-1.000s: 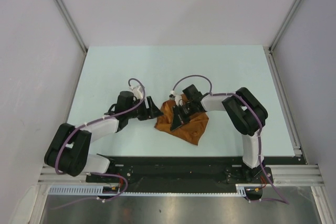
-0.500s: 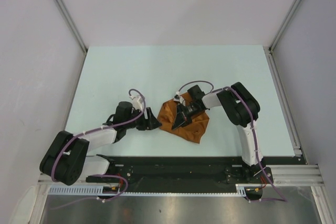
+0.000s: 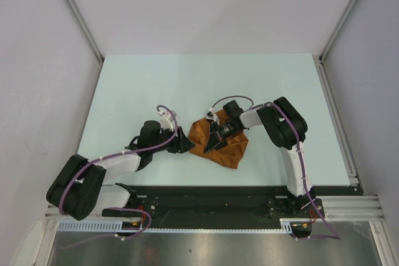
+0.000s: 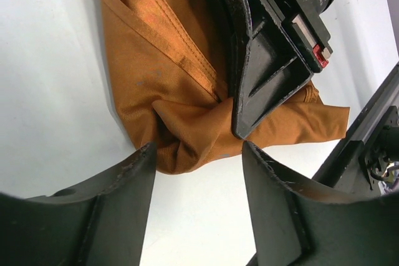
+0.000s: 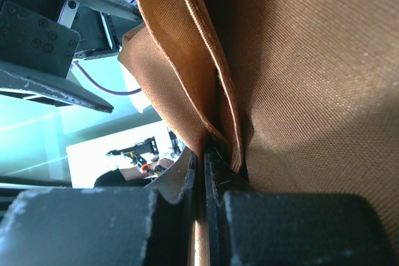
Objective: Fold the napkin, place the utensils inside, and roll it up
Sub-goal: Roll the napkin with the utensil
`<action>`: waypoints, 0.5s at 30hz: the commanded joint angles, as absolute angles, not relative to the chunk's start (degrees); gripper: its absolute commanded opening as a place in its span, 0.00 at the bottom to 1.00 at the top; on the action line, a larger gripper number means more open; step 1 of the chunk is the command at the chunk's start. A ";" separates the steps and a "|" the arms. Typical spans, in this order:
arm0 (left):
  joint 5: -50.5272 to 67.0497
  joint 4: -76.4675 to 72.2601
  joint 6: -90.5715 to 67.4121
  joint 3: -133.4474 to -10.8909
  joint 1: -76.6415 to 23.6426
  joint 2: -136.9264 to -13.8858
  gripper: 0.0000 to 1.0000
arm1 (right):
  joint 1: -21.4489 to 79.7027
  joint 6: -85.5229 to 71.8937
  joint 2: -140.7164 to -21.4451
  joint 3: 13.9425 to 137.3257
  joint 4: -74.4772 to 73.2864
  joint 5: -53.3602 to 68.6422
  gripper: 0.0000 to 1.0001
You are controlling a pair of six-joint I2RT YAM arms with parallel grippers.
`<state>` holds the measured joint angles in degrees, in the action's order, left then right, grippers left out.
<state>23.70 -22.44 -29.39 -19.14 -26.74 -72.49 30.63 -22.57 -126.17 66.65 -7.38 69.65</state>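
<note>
The rust-orange napkin (image 3: 227, 147) lies crumpled on the table (image 3: 187, 79) near its front edge. My right gripper (image 3: 210, 146) is shut on a fold of the napkin (image 5: 299, 60); the cloth runs into the closed jaws (image 5: 204, 154). A thin gold-brown strip shows between those jaws, and I cannot tell whether it is the fork or cloth. No fork shows otherwise. My left gripper (image 3: 184, 145) is open and empty, low over the table, its fingertips (image 4: 144, 154) just short of the napkin's bunched left edge (image 4: 181, 110). The right gripper (image 4: 268, 73) shows there, pressed on the cloth.
The pale table is walled by grey panels at left, right and back. The black base rail (image 3: 212, 200) runs along the front edge just in front of the napkin. Purple cables loop above both wrists.
The left gripper has moved toward the front edge and closer to the napkin's left edge. The right arm was already down on the napkin a second ago and has stayed since.
</note>
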 commanded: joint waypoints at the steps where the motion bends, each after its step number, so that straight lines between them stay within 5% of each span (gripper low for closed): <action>1: 23.02 -26.54 -27.69 -21.71 -27.42 -73.82 0.58 | 30.32 -25.58 -130.08 66.62 -10.72 65.57 0.02; 8: 26.19 -29.62 -29.18 -22.15 -27.86 -78.74 0.48 | 30.32 -25.14 -130.08 66.97 -11.51 65.04 0.02; 15: 22.95 -27.78 -29.79 -23.19 -28.12 -80.41 0.11 | 30.32 -24.09 -129.03 67.24 -12.91 64.34 0.05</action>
